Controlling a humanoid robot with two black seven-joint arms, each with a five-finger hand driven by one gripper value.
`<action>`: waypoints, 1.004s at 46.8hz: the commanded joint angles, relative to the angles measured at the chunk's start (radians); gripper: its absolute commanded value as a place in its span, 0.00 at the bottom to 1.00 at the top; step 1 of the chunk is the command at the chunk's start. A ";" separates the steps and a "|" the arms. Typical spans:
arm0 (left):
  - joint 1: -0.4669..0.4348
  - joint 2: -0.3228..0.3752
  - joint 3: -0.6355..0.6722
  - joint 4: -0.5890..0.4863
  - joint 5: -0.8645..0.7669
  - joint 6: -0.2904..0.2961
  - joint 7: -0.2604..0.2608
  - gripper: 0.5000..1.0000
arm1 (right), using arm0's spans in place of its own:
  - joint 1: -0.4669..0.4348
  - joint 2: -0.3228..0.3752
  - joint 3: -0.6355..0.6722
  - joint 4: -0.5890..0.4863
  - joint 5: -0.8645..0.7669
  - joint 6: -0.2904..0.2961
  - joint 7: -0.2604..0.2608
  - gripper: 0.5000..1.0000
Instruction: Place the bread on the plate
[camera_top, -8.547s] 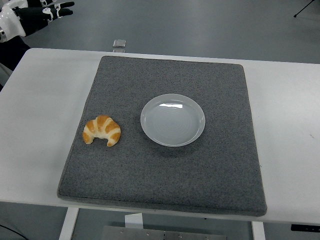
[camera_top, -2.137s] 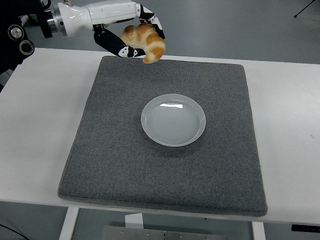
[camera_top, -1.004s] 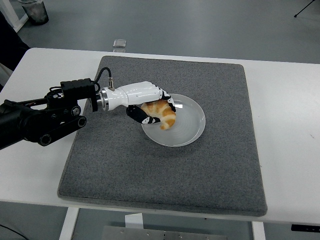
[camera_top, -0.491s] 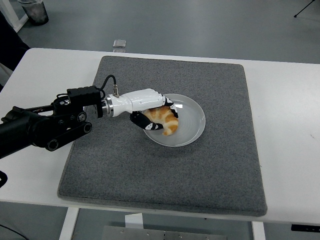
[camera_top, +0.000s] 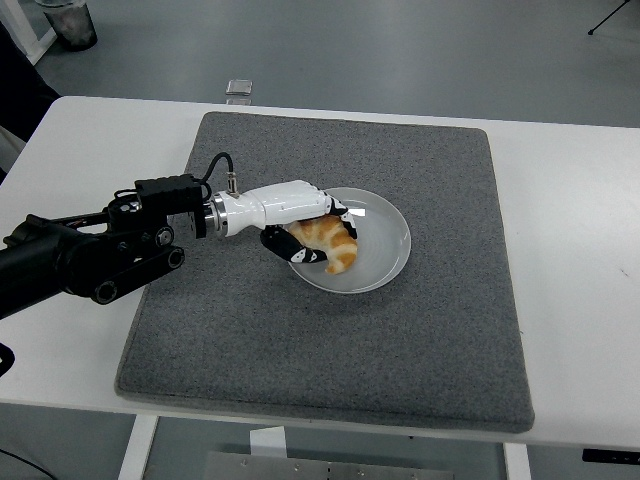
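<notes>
Fingers (camera_top: 300, 251) of the left hand (camera_top: 292, 215) curled around a croissant (camera_top: 328, 240), black-tipped digits below it and the white back of the hand above. The croissant lies over the left half of the white plate (camera_top: 385, 250); whether it rests on the plate surface cannot be told. The plate sits near the centre of a grey felt mat (camera_top: 430, 330) that covers most of the white table (camera_top: 570, 250). The black left arm (camera_top: 80, 255) reaches in from the left edge across the mat's left border. A small metallic object (camera_top: 238, 87) lies just beyond the table's far edge.
</notes>
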 joint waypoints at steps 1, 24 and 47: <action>0.000 0.002 0.000 -0.001 -0.001 0.000 0.000 0.98 | 0.000 0.000 0.000 0.000 -0.001 0.000 0.000 0.90; -0.028 0.049 -0.027 -0.075 -0.160 -0.074 -0.006 1.00 | 0.000 0.000 0.000 0.000 0.001 0.000 0.000 0.90; -0.041 0.112 -0.242 -0.058 -0.598 -0.216 -0.002 1.00 | 0.000 0.000 0.000 0.000 -0.001 0.000 0.000 0.90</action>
